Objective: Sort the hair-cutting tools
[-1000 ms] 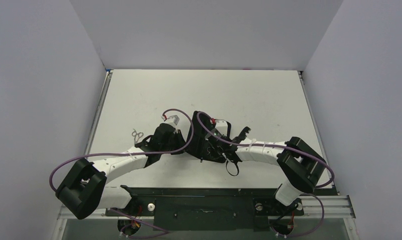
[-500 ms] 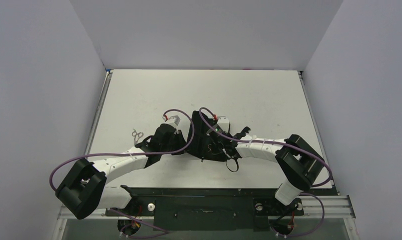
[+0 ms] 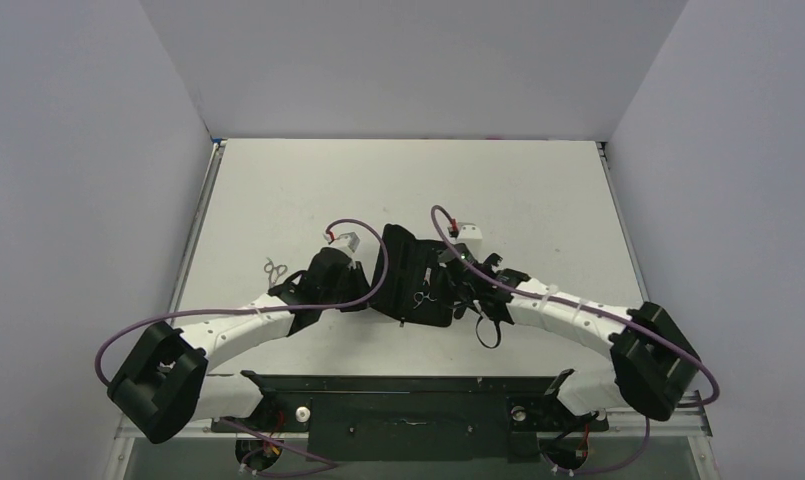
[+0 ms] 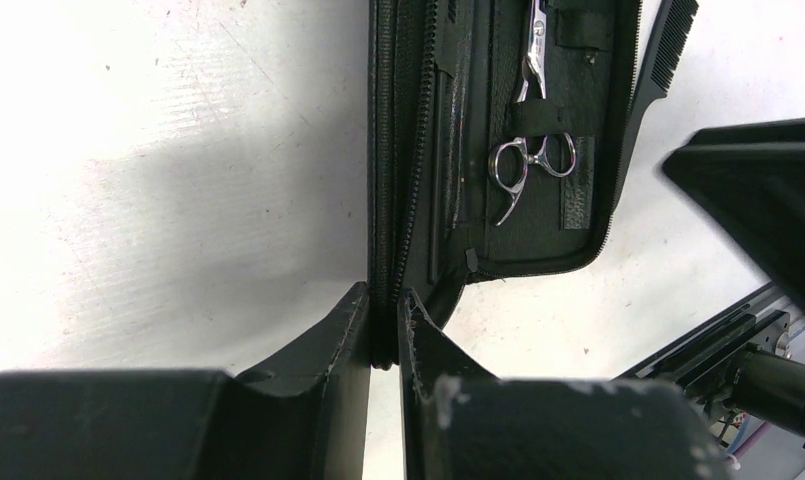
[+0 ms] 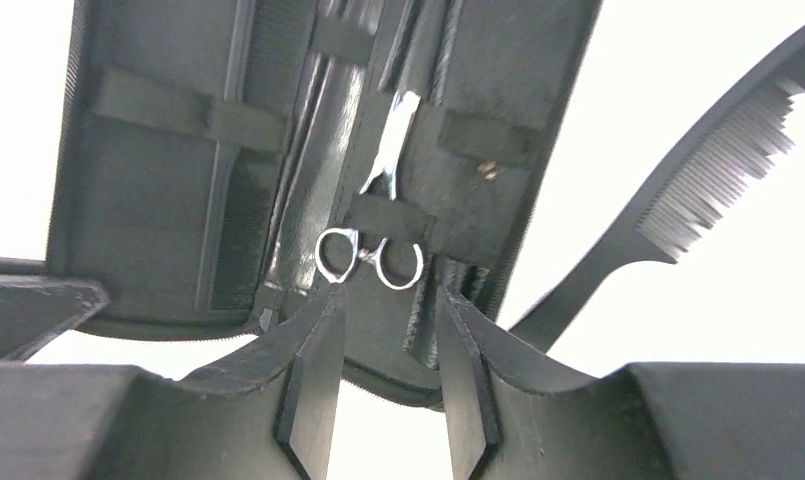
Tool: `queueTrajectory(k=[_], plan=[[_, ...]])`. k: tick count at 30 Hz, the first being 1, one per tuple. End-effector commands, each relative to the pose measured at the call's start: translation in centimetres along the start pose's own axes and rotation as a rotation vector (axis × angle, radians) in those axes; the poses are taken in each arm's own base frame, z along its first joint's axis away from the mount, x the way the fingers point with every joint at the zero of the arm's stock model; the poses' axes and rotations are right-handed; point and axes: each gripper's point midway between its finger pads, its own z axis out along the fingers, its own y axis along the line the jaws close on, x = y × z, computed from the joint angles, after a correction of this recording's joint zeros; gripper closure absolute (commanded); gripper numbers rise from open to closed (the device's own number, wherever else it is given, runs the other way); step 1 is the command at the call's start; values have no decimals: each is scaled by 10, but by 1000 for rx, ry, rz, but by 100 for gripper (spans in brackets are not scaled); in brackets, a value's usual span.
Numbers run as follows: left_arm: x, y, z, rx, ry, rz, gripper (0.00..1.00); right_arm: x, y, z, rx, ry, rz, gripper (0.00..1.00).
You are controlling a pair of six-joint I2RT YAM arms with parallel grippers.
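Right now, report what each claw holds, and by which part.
Left claw pinches the zip case by its zippered edge. Right claw stands open, holding nothing.

Our left hand point(image 4: 383, 312) is clamped on the zip edge of the open case point(image 3: 408, 270), blocking that side. Our right hand point(image 5: 388, 300), fingers parted, faces the strapped scissors point(image 5: 383, 175), with a strap across them. The comb point(image 5: 698, 190) hems in the case's right flank. Beyond the case the tabletop point(image 3: 408, 180) lies open, with loose scissors point(image 3: 272, 268) at left.

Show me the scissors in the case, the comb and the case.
scissors point(image 5: 397, 122): right wrist view, on the blade.
comb point(image 5: 583, 275): right wrist view, on the handle.
case point(image 5: 148, 205): right wrist view, on the left panel.
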Motion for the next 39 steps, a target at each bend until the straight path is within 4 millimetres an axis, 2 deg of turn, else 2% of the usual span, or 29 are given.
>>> queueTrajectory(k=[1,4,6,9,18,24,30,39], plan=[[-12,-6,-10,5,-31,31,100,-26,-39,-22,105,-113,91,65],[-8,-5,-9,17,-37,20,100,-26,-74,-18,193,-113,164,65],[-6,-5,-9,33,-42,9,100,-19,-90,-12,243,-90,178,65],[-3,-7,-8,62,-56,-7,100,-12,-104,-2,309,-53,179,65],[-1,-5,-14,77,-91,-24,100,-10,-102,17,343,-7,175,64],[1,-4,-15,86,-98,-33,100,-1,-105,29,376,35,156,64],[1,-5,-17,97,-106,-40,100,19,-109,31,393,76,143,65],[0,-7,-21,120,-127,-54,100,66,-102,20,376,155,141,81]])
